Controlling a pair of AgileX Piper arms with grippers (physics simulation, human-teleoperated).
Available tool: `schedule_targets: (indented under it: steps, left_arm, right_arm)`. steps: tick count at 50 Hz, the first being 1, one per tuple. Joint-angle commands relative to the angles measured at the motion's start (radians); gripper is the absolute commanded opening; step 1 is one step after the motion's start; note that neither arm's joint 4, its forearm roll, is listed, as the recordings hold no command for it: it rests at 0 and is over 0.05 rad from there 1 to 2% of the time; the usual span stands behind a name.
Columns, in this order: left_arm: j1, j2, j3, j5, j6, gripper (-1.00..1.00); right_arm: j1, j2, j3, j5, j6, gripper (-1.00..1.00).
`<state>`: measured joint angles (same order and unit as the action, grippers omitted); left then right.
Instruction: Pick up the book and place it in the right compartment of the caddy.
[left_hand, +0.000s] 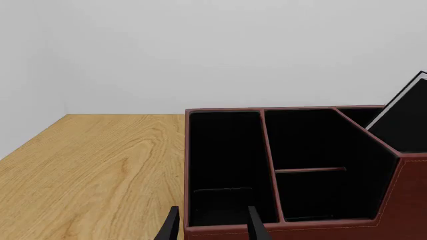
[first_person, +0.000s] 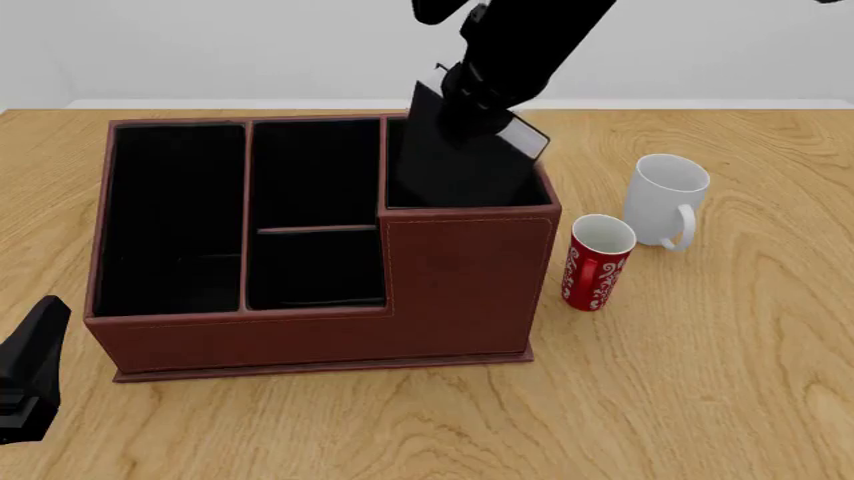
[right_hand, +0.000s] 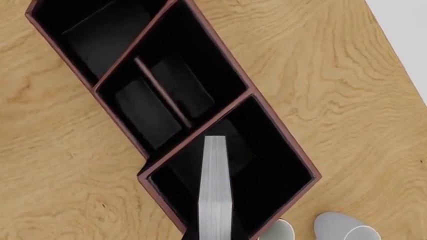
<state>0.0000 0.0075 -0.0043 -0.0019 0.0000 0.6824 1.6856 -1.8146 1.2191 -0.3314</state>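
— Gripper, right (first_person: 470, 105): clamped on top end of book (first_person: 454, 165); book tilted, lower end already inside right compartment (first_person: 470, 215) of caddy (first_person: 267, 340). Handling?
— Stiff hardcover, probably weighty, covers smooth; best pinched across both covers, near spine. Right of caddy: red cup (first_person: 594, 262), white mug (first_person: 665, 200). Left gripper (left_hand: 213, 227): fingers spread, empty, near left.

R arm (first_person: 534, 40): matte black, thick rounded links, top centre of frame | L tool (left_hand: 210, 225): two thin black flat fingers, lower centre | L arm (first_person: 27, 370): black angular block, lower left corner
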Motion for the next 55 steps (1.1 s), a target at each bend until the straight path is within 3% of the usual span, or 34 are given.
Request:
schedule_targets:
  steps: [1, 42, 43, 52, 55]
  left_arm:
    - [0.0, 0.0, 0.0, 0.0, 0.0, 1.0]
    - [0.0, 0.0, 0.0, 0.0, 0.0, 1.0]
    - [0.0, 0.0, 0.0, 0.0, 0.0, 1.0]
    - [0.0, 0.0, 0.0, 0.0, 0.0, 1.0]
    - [0.0, 0.0, 0.0, 0.0, 0.0, 1.0]
  right_arm:
    - [0.012, 0.021, -0.008, 0.0, 0.038, -1.0]
    - [0.018, 0.045, 0.1, -0.099, 0.119, -1.0]
    - [0.003, 0.055, 0.101, -0.099, 0.101, -1.0]
    - [-0.002, 0.069, 0.107, -0.117, 0.117, -1.0]
    - [-0.032, 0.091, 0.08, -0.109, 0.089, -1.0]
